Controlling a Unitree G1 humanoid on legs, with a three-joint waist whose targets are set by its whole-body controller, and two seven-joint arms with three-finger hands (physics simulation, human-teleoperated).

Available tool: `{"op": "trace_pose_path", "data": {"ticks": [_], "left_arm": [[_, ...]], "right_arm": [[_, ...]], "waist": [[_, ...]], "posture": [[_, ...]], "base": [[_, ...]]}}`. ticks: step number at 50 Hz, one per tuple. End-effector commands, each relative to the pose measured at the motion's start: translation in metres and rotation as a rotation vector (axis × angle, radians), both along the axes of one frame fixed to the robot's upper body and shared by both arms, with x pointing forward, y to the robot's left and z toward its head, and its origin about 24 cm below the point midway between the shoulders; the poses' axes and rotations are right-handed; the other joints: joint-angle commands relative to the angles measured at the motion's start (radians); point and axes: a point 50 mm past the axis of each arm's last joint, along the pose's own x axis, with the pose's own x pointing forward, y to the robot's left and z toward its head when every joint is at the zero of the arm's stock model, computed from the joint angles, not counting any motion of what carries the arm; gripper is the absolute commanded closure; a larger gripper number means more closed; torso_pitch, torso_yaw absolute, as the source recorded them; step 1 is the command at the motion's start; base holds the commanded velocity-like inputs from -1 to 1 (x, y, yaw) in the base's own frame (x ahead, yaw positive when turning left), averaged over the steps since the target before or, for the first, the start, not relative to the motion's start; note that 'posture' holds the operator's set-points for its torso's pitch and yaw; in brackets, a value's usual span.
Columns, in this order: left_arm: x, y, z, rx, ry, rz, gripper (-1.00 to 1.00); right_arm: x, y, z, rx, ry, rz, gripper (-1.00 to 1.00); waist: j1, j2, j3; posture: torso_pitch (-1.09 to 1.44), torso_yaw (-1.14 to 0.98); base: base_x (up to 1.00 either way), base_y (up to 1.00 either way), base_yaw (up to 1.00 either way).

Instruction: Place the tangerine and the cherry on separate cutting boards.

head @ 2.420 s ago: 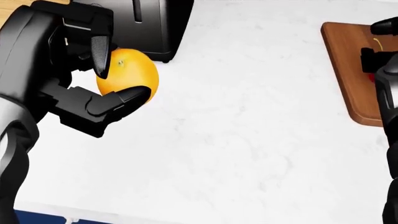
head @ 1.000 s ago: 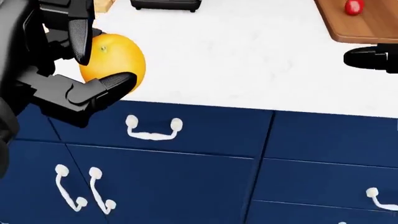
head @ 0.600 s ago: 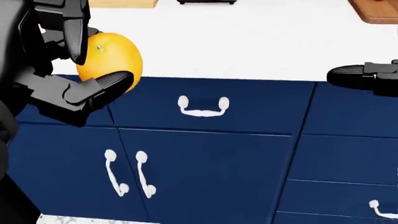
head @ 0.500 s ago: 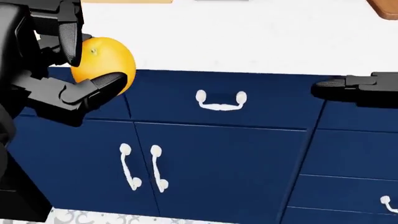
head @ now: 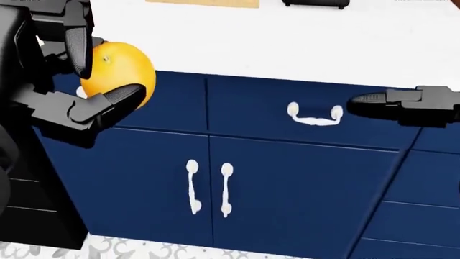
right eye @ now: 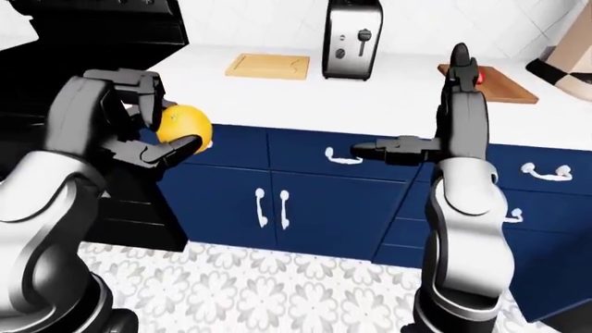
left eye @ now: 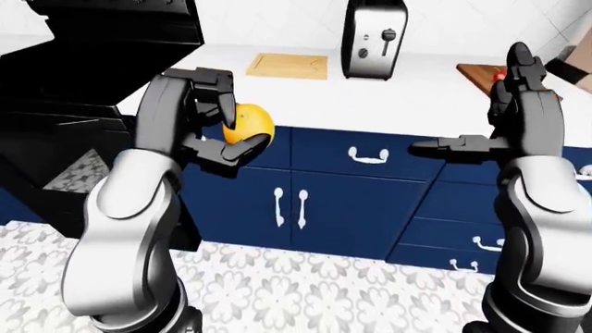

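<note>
The tangerine (head: 118,73) is a round orange fruit held at chest height, short of the counter edge. My left hand (head: 108,75) is shut on it, fingers over the top and thumb underneath. The cherry (right eye: 477,76) is a small red dot on the dark wooden cutting board (right eye: 504,87) at the counter's right, partly behind my raised right fingers. My right hand (right eye: 453,118) is open and empty, fingers pointing up and thumb pointing left, over the blue drawers. A light wooden cutting board (right eye: 268,66) lies bare on the white counter, left of the toaster.
A chrome toaster (right eye: 352,38) stands between the two boards. A black stove (left eye: 102,62) fills the left side beside my left arm. Blue cabinets with white handles (head: 208,189) run under the counter. Patterned tile floor (right eye: 277,291) lies between me and the cabinets.
The camera has pulled away from the counter and shifted left: cabinet fronts now fill the head view. The tangerine stays in my left hand. The right hand has left the dark board, open.
</note>
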Motion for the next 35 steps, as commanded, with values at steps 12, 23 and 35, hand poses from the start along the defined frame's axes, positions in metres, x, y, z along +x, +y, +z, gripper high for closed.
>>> {"op": "trace_pose_path", "data": {"ticks": [12, 23, 35], "left_arm": [[-0.005, -0.001, 0.012, 0.001, -0.075, -0.010, 1.00], [-0.006, 0.000, 0.012, -0.001, -0.076, -0.009, 1.00], [-0.005, -0.001, 0.009, -0.003, -0.074, -0.010, 1.00]], "right_arm": [[-0.004, 0.003, 0.013, -0.011, -0.080, -0.002, -1.00], [-0.004, 0.003, 0.012, -0.010, -0.086, -0.009, -1.00], [-0.005, 0.004, 0.006, 0.008, -0.085, -0.002, -1.00]], "waist": [[0.003, -0.073, -0.025], [-0.007, 0.048, -0.016], [-0.001, -0.063, -0.018]], "posture": [[0.00, 0.00], [0.00, 0.00], [0.00, 0.00]], "base": [[0.03, 0.09, 0.00], [0.08, 0.12, 0.00], [0.12, 0.12, 0.00]]}}
